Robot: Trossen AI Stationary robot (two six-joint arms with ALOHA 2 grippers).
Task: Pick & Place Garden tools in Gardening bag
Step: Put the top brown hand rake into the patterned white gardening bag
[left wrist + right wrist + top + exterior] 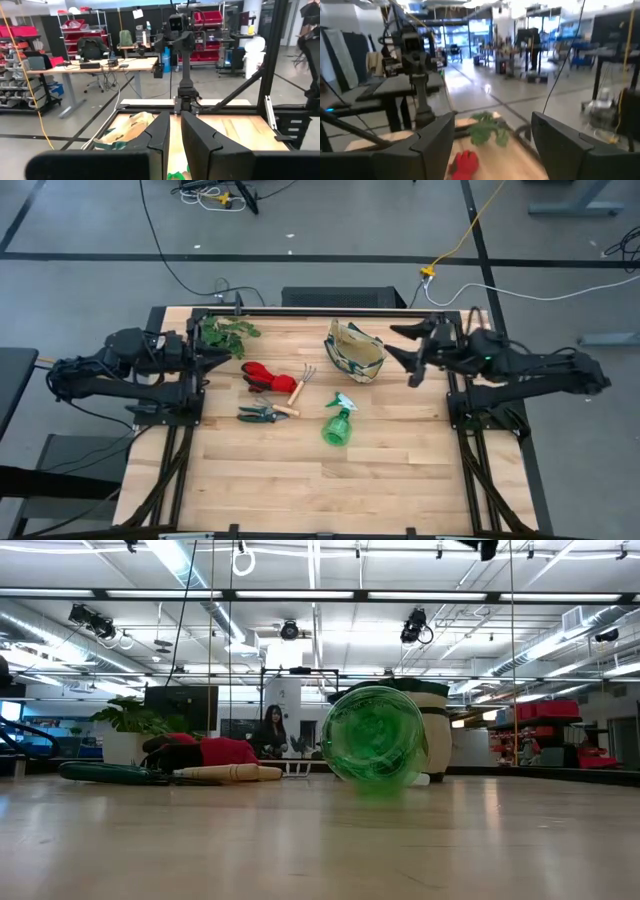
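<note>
The left hand [222,358] hangs over the counter's [300,480] left edge near the far left corner, its fingers [159,132] nearly together and holding nothing. The right hand [412,352] hangs over the right edge near the far right corner, its fingers [437,132] spread wide apart, also empty.

The gardening bag [354,351] sits toward the far edge, right of the middle, mouth up, just beside the right hand. The red gloves [263,375] lie left of the middle, with the hand rake [301,383] touching their right side. The pruning shears [263,414] lie just nearer the front edge than the gloves. The green spray bottle [339,421] lies on its side close to the middle, apart from the bag. A leafy plant in a white pot rests by the far left corner.
</note>
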